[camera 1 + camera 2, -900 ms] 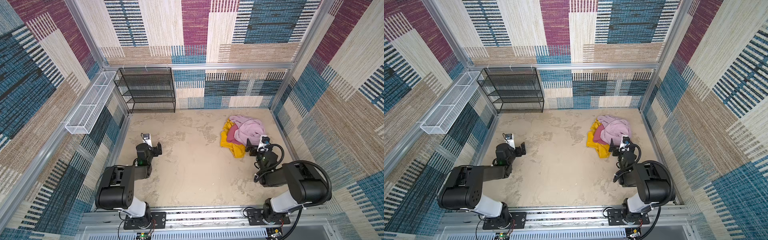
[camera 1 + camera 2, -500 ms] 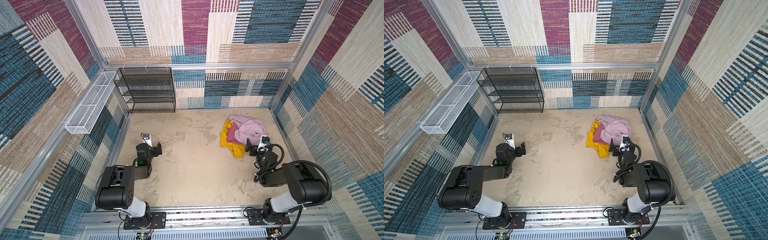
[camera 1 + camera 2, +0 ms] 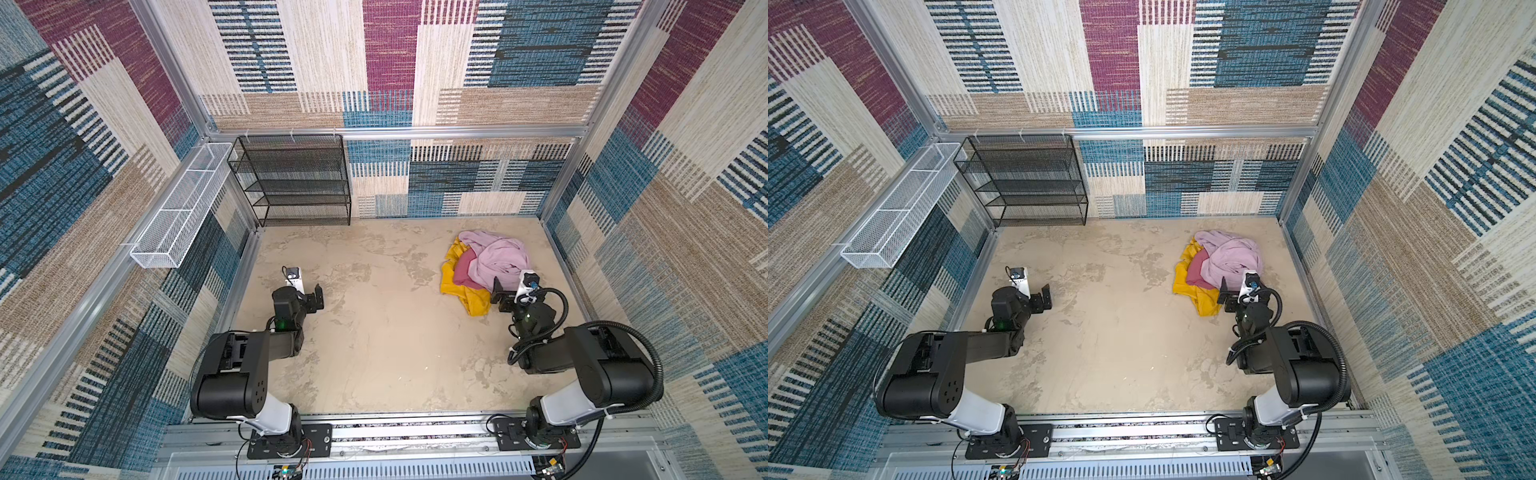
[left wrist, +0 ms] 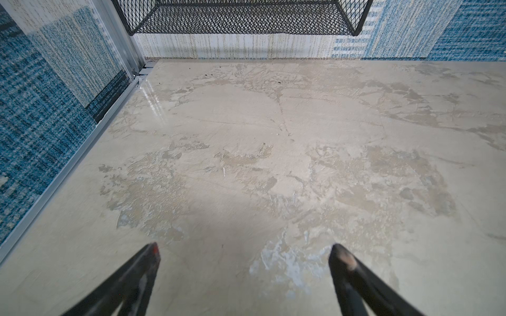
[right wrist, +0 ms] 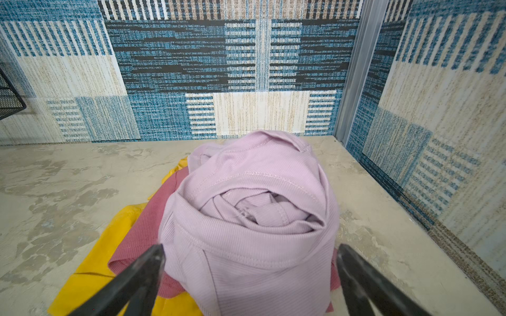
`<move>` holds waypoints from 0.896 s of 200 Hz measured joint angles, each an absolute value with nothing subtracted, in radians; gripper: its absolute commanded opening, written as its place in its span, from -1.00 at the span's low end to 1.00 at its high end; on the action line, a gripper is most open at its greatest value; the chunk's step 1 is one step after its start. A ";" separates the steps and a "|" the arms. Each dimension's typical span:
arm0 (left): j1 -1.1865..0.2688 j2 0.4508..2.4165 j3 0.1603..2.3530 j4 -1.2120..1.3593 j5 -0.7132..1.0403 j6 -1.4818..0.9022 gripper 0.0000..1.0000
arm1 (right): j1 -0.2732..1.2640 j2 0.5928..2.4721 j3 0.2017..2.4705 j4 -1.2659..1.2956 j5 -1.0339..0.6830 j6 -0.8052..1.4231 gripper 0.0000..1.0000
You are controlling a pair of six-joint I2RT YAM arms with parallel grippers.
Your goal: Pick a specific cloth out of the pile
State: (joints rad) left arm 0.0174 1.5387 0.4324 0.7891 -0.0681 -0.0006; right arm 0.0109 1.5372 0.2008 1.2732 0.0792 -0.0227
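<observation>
Nothing has moved since the earlier frames; both arms sit as before.

Right gripper (image 5: 250,253): jaws wide apart, empty, just at the near edge of the pile (image 3: 486,266), aimed at its top.

Left gripper (image 4: 243,250): jaws apart, empty, well apart from the pile, over bare table (image 4: 273,123).

Yellow cloth (image 5: 90,262): bottom of the pile, under the red cloth (image 5: 142,232), which lies under the lilac cloth (image 5: 254,219). Yellow shows only along the pile's side toward the left arm, flat on the table. No dark mark is visible.

Step in hand, as I read it: approach and pinch. Going straight ahead would take lilac, which is wrong. Better to shift to the yellow fringe, come in low, pinch only the flap clear of red, then draw slowly away from the pile so the upper cloths slide off.
</observation>
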 measured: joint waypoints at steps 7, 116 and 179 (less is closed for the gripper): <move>0.017 1.539 0.432 0.789 -0.068 -0.001 0.99 | 0.011 1.537 0.201 1.273 0.079 -0.023 1.00; -0.003 1.488 0.442 0.737 -0.083 0.000 0.47 | 0.015 1.458 0.243 1.158 0.067 -0.023 0.76; -0.076 1.272 0.554 0.448 -0.155 -0.012 0.34 | 0.139 1.077 0.457 0.626 0.188 0.051 0.63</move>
